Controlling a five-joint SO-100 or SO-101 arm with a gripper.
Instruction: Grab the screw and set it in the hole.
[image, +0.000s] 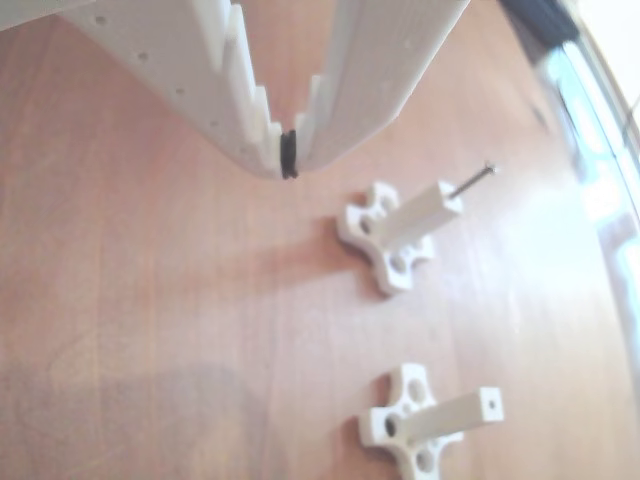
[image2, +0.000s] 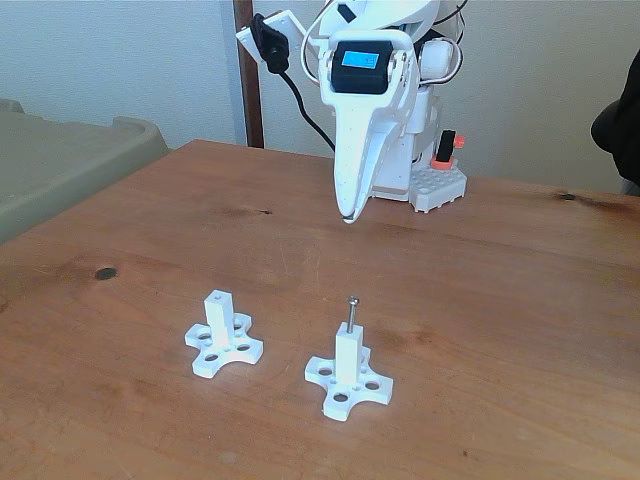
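Two white posts with cross-shaped bases stand on the wooden table. The screw (image2: 352, 310) sticks upright out of the hole in the right post (image2: 348, 360) in the fixed view; in the other view the screw (image: 472, 180) juts from the upper post (image: 420, 215). The left post (image2: 219, 315) has its hole (image: 492, 404) bare. My white gripper (image2: 347, 215) hangs shut above the table, well behind the posts and holding nothing; in the other view its fingertips (image: 289, 155) meet above and left of the screw post.
The arm's base (image2: 435, 185) sits at the table's back edge with a black cable (image2: 300, 100) beside it. A beige bin (image2: 60, 160) stands off the table at left. A small dark spot (image2: 104, 273) marks the wood at left.
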